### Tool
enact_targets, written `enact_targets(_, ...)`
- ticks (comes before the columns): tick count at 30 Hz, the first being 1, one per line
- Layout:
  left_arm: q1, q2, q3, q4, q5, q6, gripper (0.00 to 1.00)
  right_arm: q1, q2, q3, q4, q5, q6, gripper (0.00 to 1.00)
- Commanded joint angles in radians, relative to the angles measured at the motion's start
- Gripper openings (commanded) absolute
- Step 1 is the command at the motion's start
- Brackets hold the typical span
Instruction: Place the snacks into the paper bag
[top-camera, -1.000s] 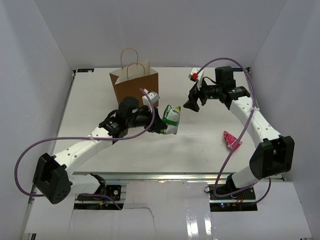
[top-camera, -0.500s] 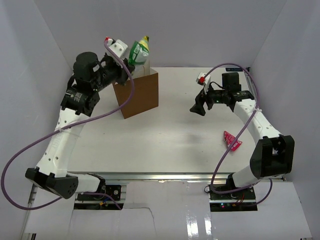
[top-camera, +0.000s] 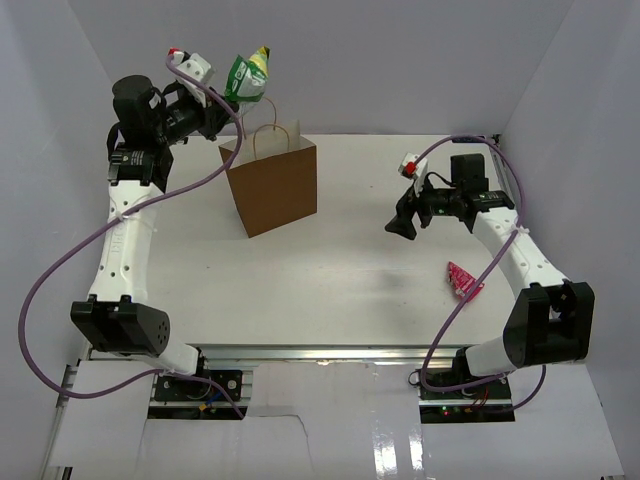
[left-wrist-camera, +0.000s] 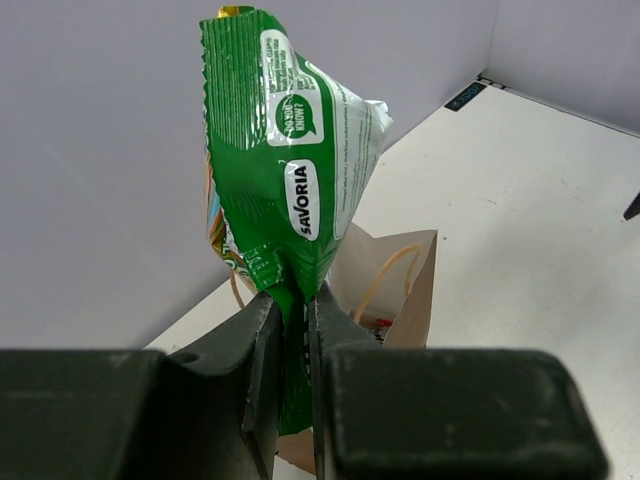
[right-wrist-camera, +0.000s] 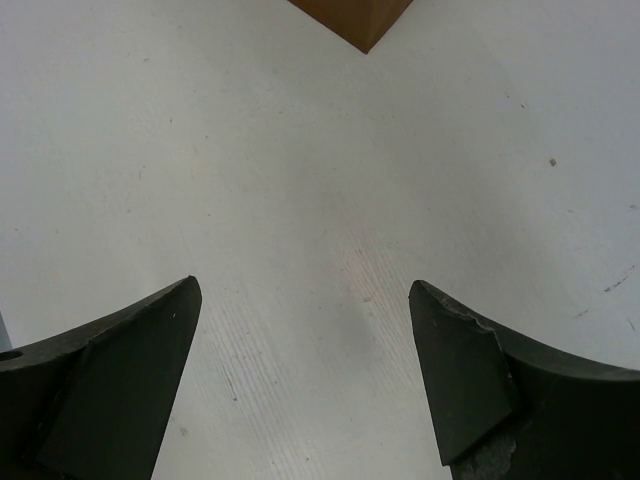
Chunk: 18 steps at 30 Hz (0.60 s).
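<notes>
My left gripper (top-camera: 224, 100) is shut on the larger green-and-white snack packet (top-camera: 245, 75) and holds it high, up and to the left of the brown paper bag (top-camera: 275, 185). In the left wrist view the packet (left-wrist-camera: 290, 170) stands up from the gripper (left-wrist-camera: 292, 300), with the bag's open mouth (left-wrist-camera: 395, 290) below; a red packet shows inside. My right gripper (top-camera: 402, 222) is open and empty above the bare table, seen also in the right wrist view (right-wrist-camera: 305, 300). A red-pink packet (top-camera: 463, 279) lies on the table at the right.
White walls close in the table on three sides. A corner of the bag (right-wrist-camera: 355, 20) shows at the top of the right wrist view. The right arm's purple cable (top-camera: 450, 300) loops near the red-pink packet.
My left arm has lifted the green-and-white packet higher, to well above the bag and swung it left. My right gripper has drifted slightly right and down.
</notes>
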Motion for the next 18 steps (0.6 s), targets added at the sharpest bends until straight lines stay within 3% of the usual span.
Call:
enact_targets(1, 0.020, -0.063, -0.042, 0.108, 0.160, -0.023, 0.00, -0.019, -0.032, -0.020, 0.013, -0.014, -0.016, 0.90)
enact_targets(11, 0.055, -0.113, -0.208, 0.122, 0.227, -0.005, 0.00, -0.022, -0.019, -0.030, 0.014, -0.023, -0.018, 0.90)
enact_targets(18, 0.092, -0.061, -0.232, 0.154, 0.227, -0.005, 0.02, -0.027, -0.033, -0.048, 0.010, -0.023, -0.020, 0.90)
